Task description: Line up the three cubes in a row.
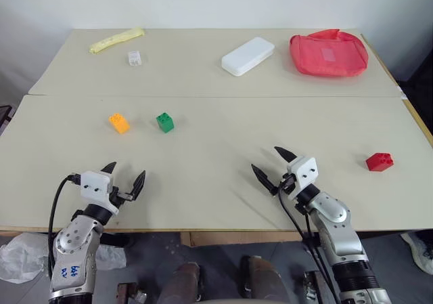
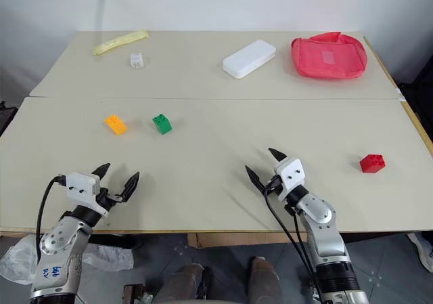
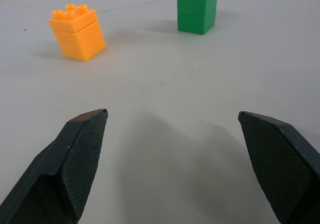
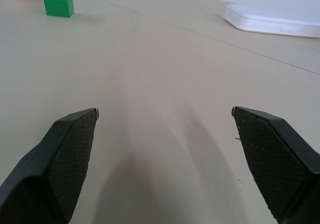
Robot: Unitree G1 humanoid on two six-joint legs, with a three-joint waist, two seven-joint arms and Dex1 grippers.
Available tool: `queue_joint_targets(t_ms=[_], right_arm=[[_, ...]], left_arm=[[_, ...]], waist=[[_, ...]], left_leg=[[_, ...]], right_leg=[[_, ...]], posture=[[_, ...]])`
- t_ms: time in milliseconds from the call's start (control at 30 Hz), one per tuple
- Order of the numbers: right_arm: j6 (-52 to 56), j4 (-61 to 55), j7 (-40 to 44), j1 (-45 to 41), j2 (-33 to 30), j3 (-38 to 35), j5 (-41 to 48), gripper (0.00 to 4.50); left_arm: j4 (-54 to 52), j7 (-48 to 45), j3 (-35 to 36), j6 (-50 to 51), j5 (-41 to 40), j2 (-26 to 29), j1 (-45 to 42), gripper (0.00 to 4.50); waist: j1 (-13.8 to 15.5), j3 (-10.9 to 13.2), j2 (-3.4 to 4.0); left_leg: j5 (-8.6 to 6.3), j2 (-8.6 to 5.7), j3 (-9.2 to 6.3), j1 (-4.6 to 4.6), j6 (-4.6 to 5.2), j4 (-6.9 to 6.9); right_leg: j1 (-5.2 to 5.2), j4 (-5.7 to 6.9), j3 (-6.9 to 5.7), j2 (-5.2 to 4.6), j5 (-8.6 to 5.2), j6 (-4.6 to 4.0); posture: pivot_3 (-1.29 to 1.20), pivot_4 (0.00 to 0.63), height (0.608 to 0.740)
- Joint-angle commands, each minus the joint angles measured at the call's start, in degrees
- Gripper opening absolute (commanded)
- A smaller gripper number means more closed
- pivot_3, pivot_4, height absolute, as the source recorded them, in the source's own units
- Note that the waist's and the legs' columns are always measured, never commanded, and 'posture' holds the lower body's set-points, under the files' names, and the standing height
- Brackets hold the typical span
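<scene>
Orange cube (image 3: 76, 32): moulded plastic, studded top, soft sheen.
Green cube (image 3: 197, 9), just beside orange cube: same glossy plastic.
Red cube (image 1: 379, 161), well apart from orange cube: plastic, studded.
Table (image 1: 203, 182): matt beige, smooth.
White box (image 1: 247, 55): smooth plastic, slight gloss.
Red pouch (image 1: 329, 52): soft cloth-like, mesh look.
Left gripper (image 3: 172, 159) fingers (image 3: 75, 169): black, finely textured matt pads.
</scene>
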Motion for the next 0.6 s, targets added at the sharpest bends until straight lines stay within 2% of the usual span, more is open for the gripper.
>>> queue_joint_targets(t_ms=[33, 200, 333, 433, 600], right_arm=[[0.1, -3.0, 0.8, -1.1, -0.1, -0.5, 1.5, 4.5], [3.6, -11.4, 0.4, 0.7, -3.6, -5.6, 5.2, 4.5], [7.1, -16.4, -1.0, 5.2, -6.3, -10.9, 7.7, 4.5], [8.2, -19.0, -4.4, 11.2, -8.0, -19.9, 8.6, 4.5], [7.2, -19.0, -10.9, 19.7, -7.1, -33.5, 8.4, 4.5]], left_arm=[[-1.8, -1.6, -0.4, -0.1, -0.5, 1.2, -0.5, 4.45], [-6.5, -13.0, -4.2, 2.4, -6.7, 5.4, -2.6, 4.45], [-8.1, -17.8, -7.8, 3.9, -7.1, 7.4, -4.7, 4.45], [-6.7, -22.1, -13.4, 3.4, -5.4, 7.7, -9.8, 4.45], [-5.2, -27.7, -18.8, 3.4, -5.6, 7.2, -15.3, 4.45]], waist=[[0.0, 0.0, 0.0], [0.3, 0.0, 0.0], [1.2, 0.0, 0.0], [1.8, 0.0, 0.01], [1.5, 0.0, 0.03]], left_leg=[[0.0, 0.0, 0.0, 0.0, 0.0, 0.0], [0.0, -0.02, -0.02, -0.05, 0.0, 0.02], [-0.02, -0.07, -0.06, -0.05, 0.05, 0.03], [-0.02, -0.07, -0.05, -0.06, 0.05, 0.01], [0.01, -0.19, 0.04, -0.03, 0.12, 0.01]], right_leg=[[0.0, 0.0, 0.0, 0.0, 0.0, 0.0], [-0.02, 0.0, -0.01, -0.06, 0.0, 0.0], [0.03, -0.05, -0.03, -0.11, 0.0, 0.0], [0.03, -0.06, -0.05, -0.08, 0.0, 0.0], [0.05, -0.01, 0.0, 0.0, 0.03, 0.06]], posture=[[0.0, 0.15, 0.74], [0.0, 0.15, 0.74], [0.0, 0.15, 0.74], [0.0, 0.15, 0.74], [0.0, 0.15, 0.74]])
